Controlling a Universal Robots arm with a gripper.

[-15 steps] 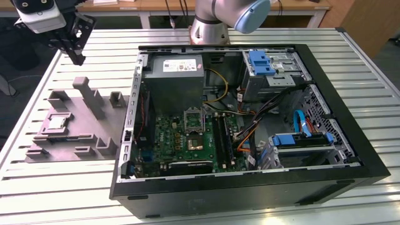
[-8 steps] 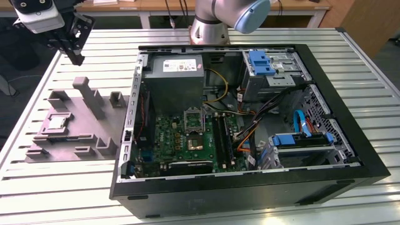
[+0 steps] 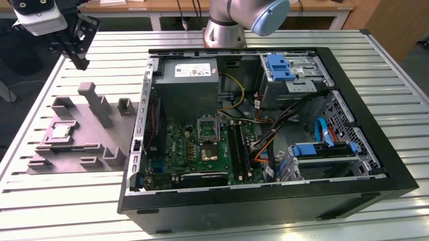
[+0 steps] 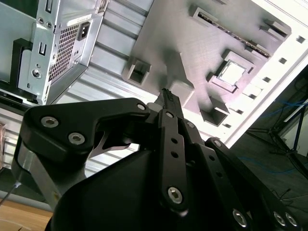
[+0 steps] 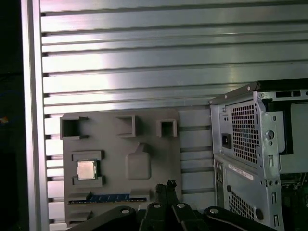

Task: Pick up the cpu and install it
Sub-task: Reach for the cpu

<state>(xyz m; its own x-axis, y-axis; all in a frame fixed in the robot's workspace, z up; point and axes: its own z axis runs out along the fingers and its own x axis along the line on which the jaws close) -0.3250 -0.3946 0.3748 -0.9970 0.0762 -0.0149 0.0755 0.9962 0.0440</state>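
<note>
Drawn together and holding nothing, the arm's jaws hang above the slatted surface (image 3: pixel 67 201) at the exterior view's left, over the far edge of the grey tray (image 3: pixel 94 138). The cpu (image 3: pixel 62 131) sits flat in a square recess of that tray, metal top upward. It is below the jaws and well apart from them. In the first wrist view the cpu (image 5: pixel 86 169) lies off to one side of the jaw tips rather than beneath them, with one of the tray's raised blocks standing between. Nothing touches the chip.

By its look the chip is light, rigid and thin. Its smooth lid offers little purchase, and its underside is likely delicate. The recess is walled on two sides and looks open on the other two, so the sounder hold would be across the two free edges of the pale rim. A gentle squeeze, with the chip kept level, would suit it.

Farther to the exterior view's right, much farther from the jaws than the tray, the open computer case (image 3: pixel 268 206) lies on its side. The metal-framed socket (image 3: pixel 209 150) on its green board appears open near the middle of the case floor. It lies beyond the cpu as reckoned from the jaws.
</note>
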